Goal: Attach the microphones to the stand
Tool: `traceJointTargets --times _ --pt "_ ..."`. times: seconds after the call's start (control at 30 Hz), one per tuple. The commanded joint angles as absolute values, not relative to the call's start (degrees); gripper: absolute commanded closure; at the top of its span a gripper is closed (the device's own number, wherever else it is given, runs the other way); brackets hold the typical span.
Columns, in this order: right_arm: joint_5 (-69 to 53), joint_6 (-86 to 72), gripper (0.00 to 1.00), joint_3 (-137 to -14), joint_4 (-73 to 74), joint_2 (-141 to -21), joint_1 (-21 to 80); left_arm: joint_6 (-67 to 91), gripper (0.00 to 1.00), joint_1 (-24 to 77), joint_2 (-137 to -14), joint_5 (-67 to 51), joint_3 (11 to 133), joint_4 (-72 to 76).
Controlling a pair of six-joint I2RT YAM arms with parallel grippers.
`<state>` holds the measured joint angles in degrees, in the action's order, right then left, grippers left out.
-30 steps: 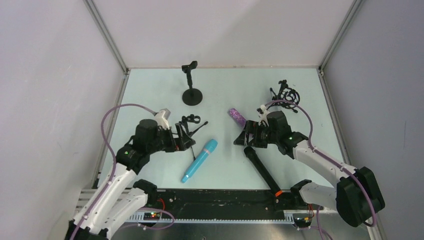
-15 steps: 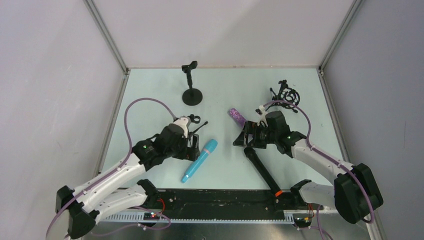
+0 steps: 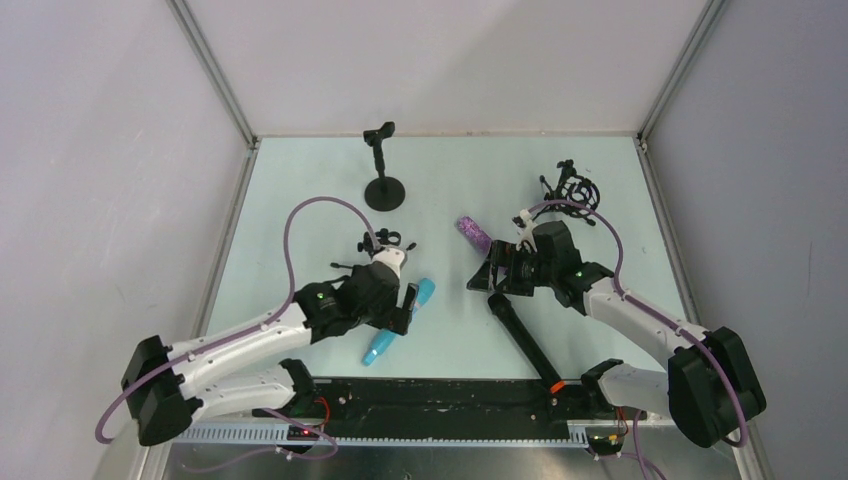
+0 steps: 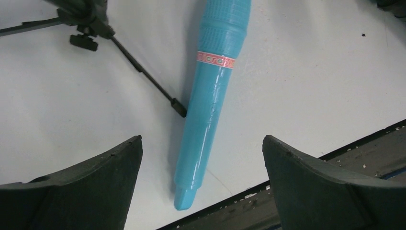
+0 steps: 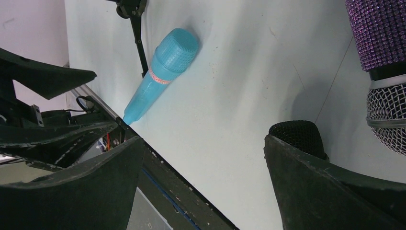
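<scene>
One light blue microphone point(image 4: 210, 110), slim, glossy, tapered

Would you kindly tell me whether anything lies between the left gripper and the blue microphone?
Nothing covers the blue microphone, but a tripod leg ends right beside it, within the jaws of the open left gripper.

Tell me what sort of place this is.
Likely a robotics lab test cell: a pale table boxed in by white panels on aluminium framing, with the left arm and right arm bolted at its near edge.
</scene>
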<state>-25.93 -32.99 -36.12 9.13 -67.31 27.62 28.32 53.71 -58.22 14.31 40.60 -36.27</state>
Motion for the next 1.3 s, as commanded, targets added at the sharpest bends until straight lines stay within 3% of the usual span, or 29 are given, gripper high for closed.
traceJointTargets --times 0.0,0.27,0.37,0.5,0.57,0.73,0.87,1.1,1.27 --pt "-25.2 -32.9 0.0 -38.5 9.0 -66.7 27.3 31.0 0.04 56.7 -59.7 17.6 38.2 -30.7" --pt "-24.7 -32.5 0.0 -38.5 9.8 -65.8 26.8 34.7 0.14 60.4 -65.6 19.9 33.3 -26.5" --pt "-24.5 -32.3 0.0 -38.5 10.0 -65.4 26.8 35.4 0.26 60.8 -67.7 19.9 32.5 -25.9" --pt "-24.2 -32.6 0.0 -38.5 10.0 -64.8 26.7 35.1 0.35 61.7 -69.5 20.4 31.9 -25.0" --pt "-23.7 -32.4 0.0 -38.5 10.3 -64.6 26.7 35.1 0.42 62.4 -70.5 21.3 32.0 -24.8" --pt "-22.3 -31.9 0.0 -38.5 10.5 -63.2 26.1 34.8 0.75 63.7 -74.4 22.0 34.9 -23.6" --pt "-22.2 -31.9 0.0 -38.5 10.9 -62.2 24.9 34.9 0.9 64.7 -77.9 22.9 39.5 -23.2" --pt "-22.5 -31.5 0.0 -38.5 11.4 -62.3 23.6 38.1 0.93 65.2 -84.8 28.1 48.4 -23.3" --pt "-22.8 -31.5 0.0 -38.5 11.4 -62.5 23.5 37.5 0.83 65.2 -89.8 28.7 53.5 -23.4"
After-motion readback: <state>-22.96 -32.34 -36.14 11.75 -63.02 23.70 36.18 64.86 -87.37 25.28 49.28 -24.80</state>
